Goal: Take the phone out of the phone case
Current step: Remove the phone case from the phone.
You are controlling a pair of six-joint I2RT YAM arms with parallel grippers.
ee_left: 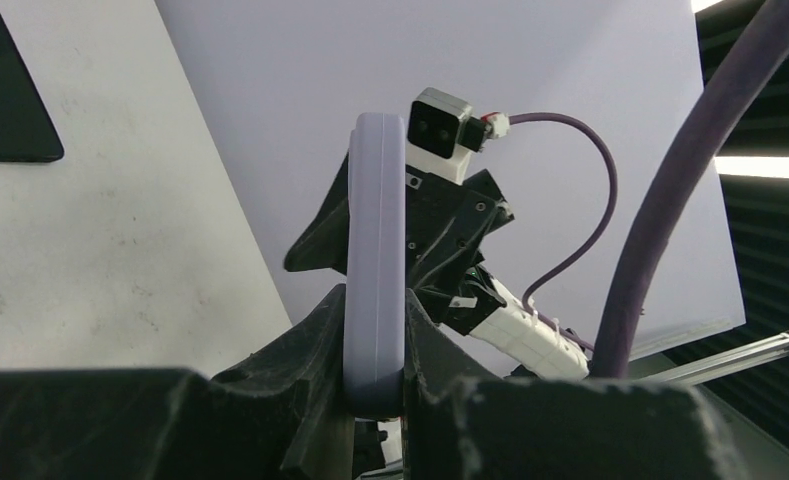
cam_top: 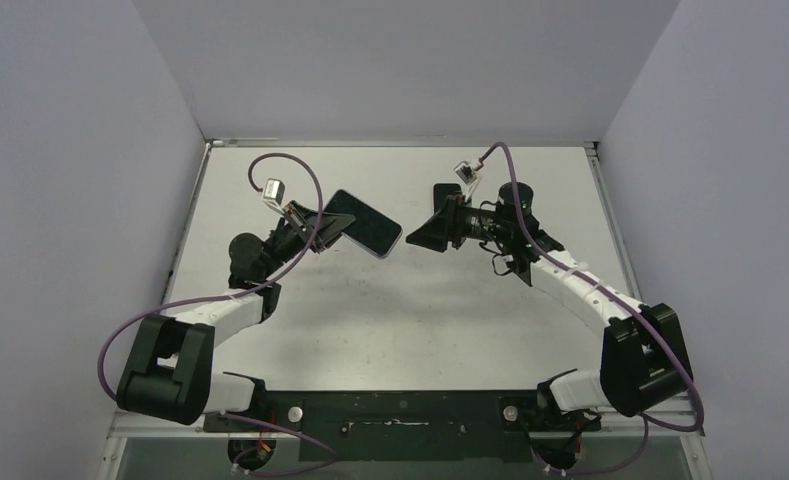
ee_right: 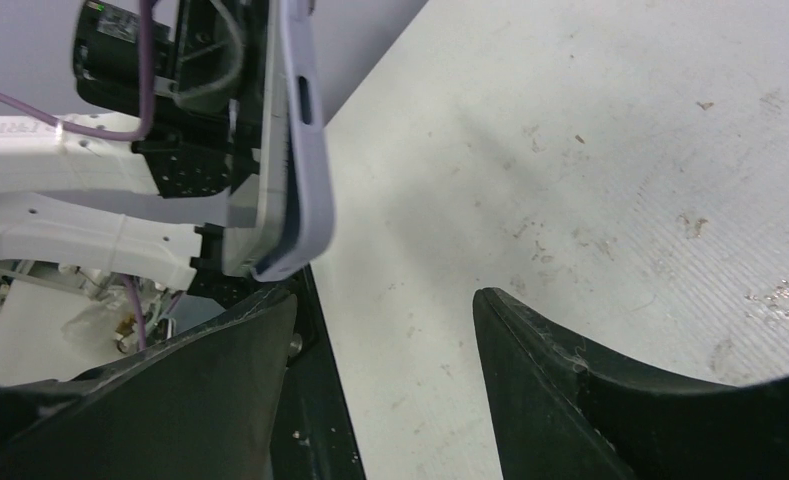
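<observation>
Left gripper (ee_left: 375, 345) clamps the probably pliable phone case (ee_left: 375, 250); right gripper (ee_right: 385, 330) gapes empty and should pinch the rigid phone (cam_top: 360, 218) by its rim.

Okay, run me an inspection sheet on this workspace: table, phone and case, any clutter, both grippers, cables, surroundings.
Surface: white table, scuffed and speckled.
Job's things: phone in its lilac case, held off the table.
Clutter: a black phone-like slab on the table, behind the right gripper.
Grippers: left gripper shut on one end of the case; right gripper has its jaws open and empty, facing the case but apart from it.
Cables: purple cables loop loose off both wrists.
Surroundings: plain grey walls on three sides.
</observation>
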